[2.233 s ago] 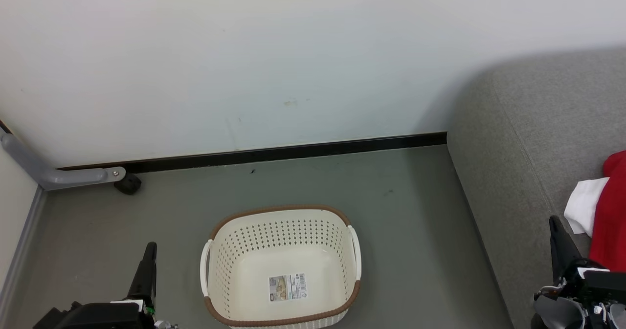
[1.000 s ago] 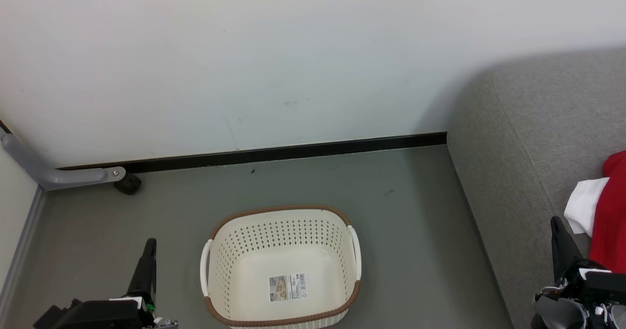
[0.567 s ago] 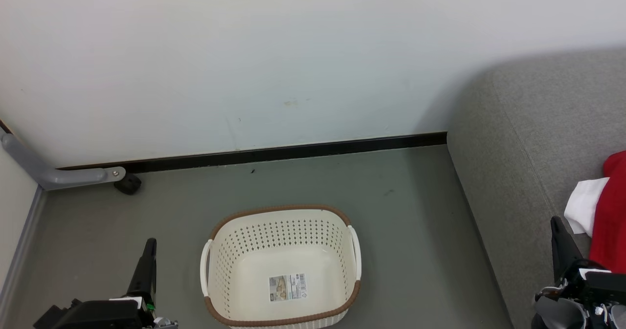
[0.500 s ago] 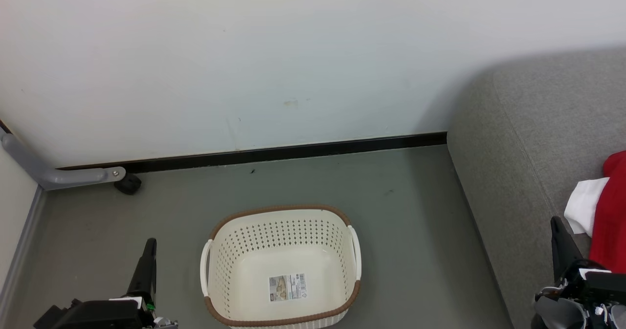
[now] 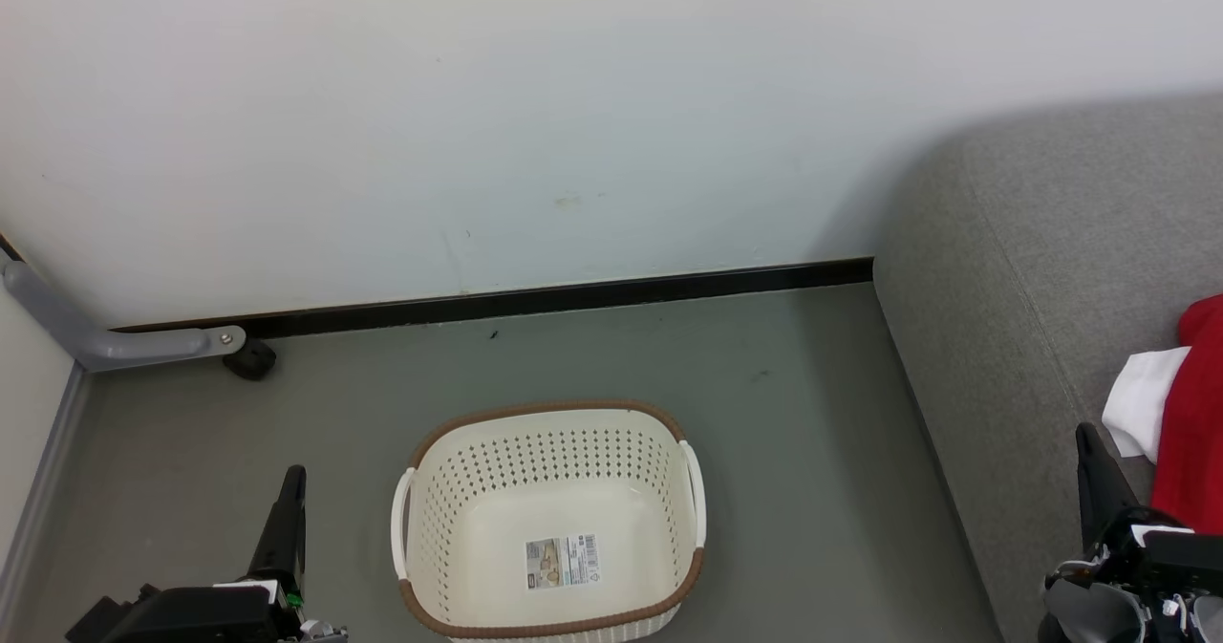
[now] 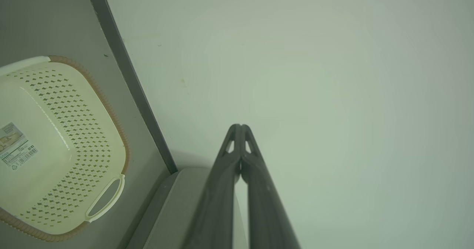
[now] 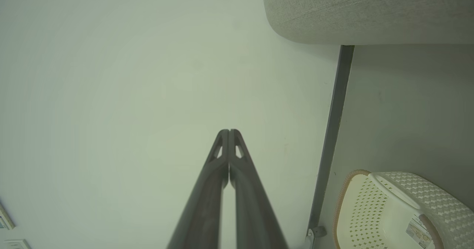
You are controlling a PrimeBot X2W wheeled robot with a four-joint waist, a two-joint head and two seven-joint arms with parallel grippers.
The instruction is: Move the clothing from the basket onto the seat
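Clothing (image 5: 1196, 404) on seat (image 5: 1037, 242), head view; wrists: fingers (image 6: 221, 184) touching

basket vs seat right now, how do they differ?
1. Contents: the basket holds no clothing, just a label sticker on its bottom; the seat carries the red and white clothing.
2. Material: the basket is cream perforated plastic with a brown rim; the seat is plain grey fabric.
3. Size: the seat looks much bigger than the basket and runs out of the head view.
Shared: both have rounded corners.
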